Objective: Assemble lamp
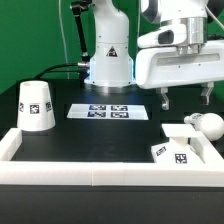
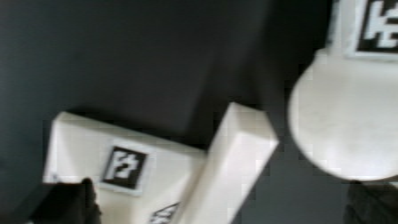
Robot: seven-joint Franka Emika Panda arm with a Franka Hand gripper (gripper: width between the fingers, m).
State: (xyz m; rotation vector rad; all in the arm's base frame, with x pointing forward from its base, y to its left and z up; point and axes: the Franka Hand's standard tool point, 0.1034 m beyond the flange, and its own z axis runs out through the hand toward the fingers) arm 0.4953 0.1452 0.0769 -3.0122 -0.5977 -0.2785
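The gripper (image 1: 186,97) hangs over the exterior view's right part of the table (image 1: 100,140). Its two fingers are spread wide and nothing is between them. Below it the round bulb (image 1: 205,123) lies on its side, and the small square base (image 1: 172,154) rests in a corner of the white border wall (image 1: 100,172). In the wrist view one bar of this wall runs between the base (image 2: 111,155) and the bulb (image 2: 347,115). The shade (image 1: 37,105) stands well apart on the exterior view's left, beside the marker board (image 1: 110,111). All parts look like light, stiff, smooth plastic, so I think they can slip or roll easily. The bulb's round head is probably a poor place to hold, and its narrower tagged neck seems safer. The base I would take across two opposite flat edges.
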